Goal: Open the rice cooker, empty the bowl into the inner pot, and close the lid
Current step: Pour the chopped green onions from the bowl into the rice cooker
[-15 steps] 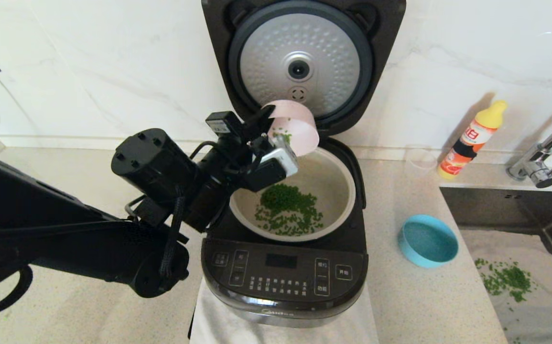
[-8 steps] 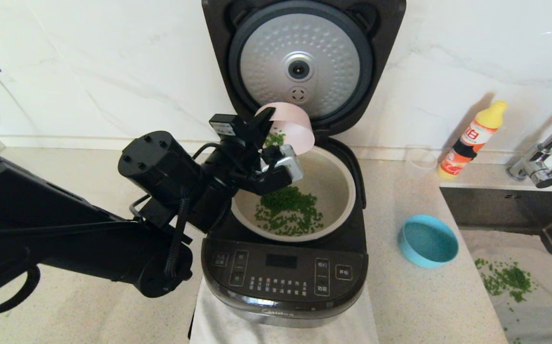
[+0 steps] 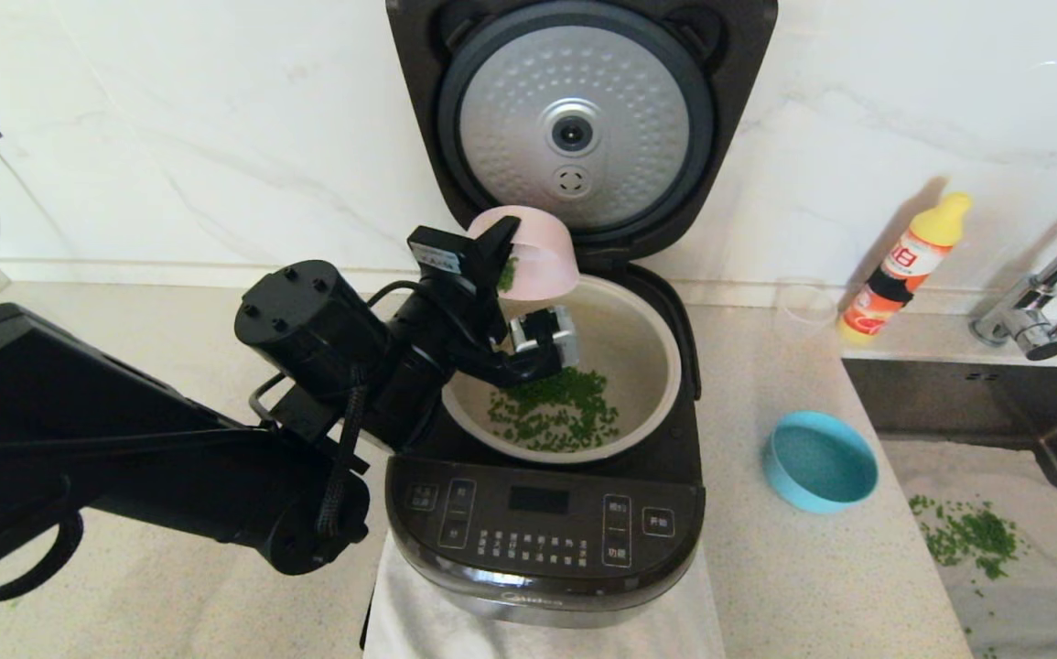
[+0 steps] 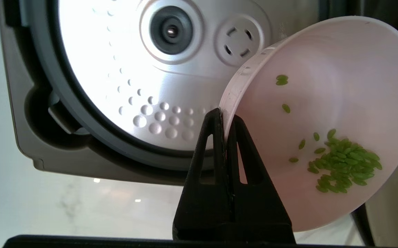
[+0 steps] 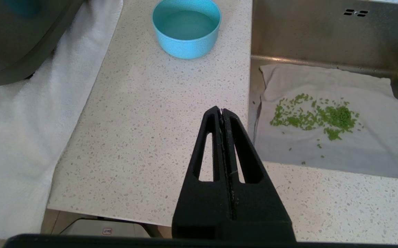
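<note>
While my left hand [image 4: 225, 119] keeps its pinch on the rim of the pink bowl [image 3: 533, 256], the bowl has rolled further over since a second ago, above the 11 o'clock edge of the inner pot [image 3: 642, 339]. A small clump of green grains [image 4: 343, 163] remains in the bowl, gathered at its low side. Most of the green grains lie on the floor of the inner pot, inside the rice cooker [image 3: 542, 522], whose lid [image 3: 578, 119] stands open, silver underside showing. On the worktop [image 3: 793, 567] at 3 o'clock from the cooker sits a blue bowl [image 3: 819, 460], holding water. My right hand [image 5: 222, 113] hangs clenched on nothing over the worktop's edge beside the sink [image 5: 323, 38], where more green grains lie on a cloth [image 5: 357, 151].
</note>
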Tool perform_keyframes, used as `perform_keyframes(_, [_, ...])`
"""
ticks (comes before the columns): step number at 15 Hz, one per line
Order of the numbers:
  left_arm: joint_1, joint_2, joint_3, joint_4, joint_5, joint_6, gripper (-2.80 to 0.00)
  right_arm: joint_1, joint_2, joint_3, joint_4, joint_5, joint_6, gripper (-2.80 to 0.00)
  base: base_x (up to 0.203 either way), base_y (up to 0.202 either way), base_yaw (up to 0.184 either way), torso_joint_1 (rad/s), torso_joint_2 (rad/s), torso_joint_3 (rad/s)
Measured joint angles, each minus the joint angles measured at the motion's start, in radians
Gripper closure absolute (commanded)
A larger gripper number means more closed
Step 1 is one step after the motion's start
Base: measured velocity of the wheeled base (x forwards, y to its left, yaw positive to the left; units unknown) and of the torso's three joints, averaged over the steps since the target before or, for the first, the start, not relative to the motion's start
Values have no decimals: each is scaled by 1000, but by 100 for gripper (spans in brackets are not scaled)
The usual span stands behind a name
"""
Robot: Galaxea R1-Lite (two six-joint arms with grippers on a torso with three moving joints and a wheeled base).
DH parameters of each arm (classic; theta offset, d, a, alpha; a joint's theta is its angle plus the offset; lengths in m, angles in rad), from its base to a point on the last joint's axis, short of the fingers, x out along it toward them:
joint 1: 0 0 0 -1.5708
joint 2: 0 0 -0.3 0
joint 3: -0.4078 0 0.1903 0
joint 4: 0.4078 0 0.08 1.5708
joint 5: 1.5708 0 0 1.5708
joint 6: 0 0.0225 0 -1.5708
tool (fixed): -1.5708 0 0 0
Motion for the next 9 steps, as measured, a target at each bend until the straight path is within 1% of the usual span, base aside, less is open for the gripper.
perform_keyframes(2, [-1, -1, 8, 0, 14, 52, 0, 0, 0, 0, 0, 0, 0, 0, 0, 0, 0, 0, 0, 0])
perform_keyframes(5, [-17, -5, 14, 1, 16, 99, 0, 0, 0, 0, 0, 0, 0, 0, 0, 0, 0, 0, 0, 0])
perform_keyframes(9, [-43, -22, -56, 0, 42, 106, 0, 0, 0, 0, 0, 0, 0, 0, 0, 0, 0, 0, 0, 0])
